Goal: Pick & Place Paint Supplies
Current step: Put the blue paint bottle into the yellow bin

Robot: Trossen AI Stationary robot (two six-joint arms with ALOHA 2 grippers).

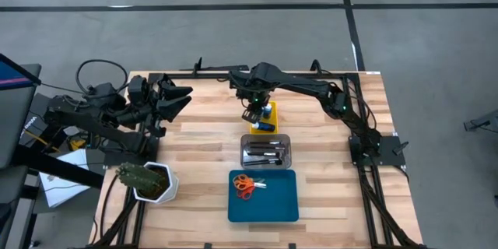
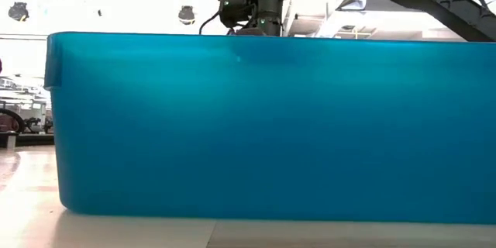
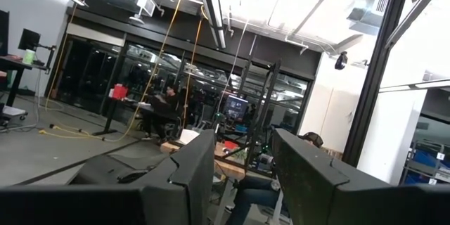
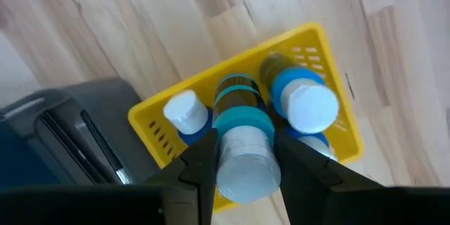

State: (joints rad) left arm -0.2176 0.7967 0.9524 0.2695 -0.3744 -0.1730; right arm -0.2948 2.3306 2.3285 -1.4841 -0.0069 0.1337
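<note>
Gripping a blue bottle [image 4: 242,156], right gripper [image 4: 244,160] (above crowded yellow tray [image 4: 151,132]).

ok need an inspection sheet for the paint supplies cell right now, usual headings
Surface: wooden table, planks bare around the trays.
Job's things: blue bottles with white caps in the yellow tray; paintbrushes in the clear tray; orange-handled scissors in the blue tray.
Clutter: cactus in a white pot at the table's left front corner.
Grippers: right pincer over the yellow tray, closed on one bottle standing above the others; left pincer open, parked at the table's left rear, pointing into the room.
Cables: black loop behind the left arm.
Surroundings: a person seated at a desk far off; papers on the floor left of the table.
</note>
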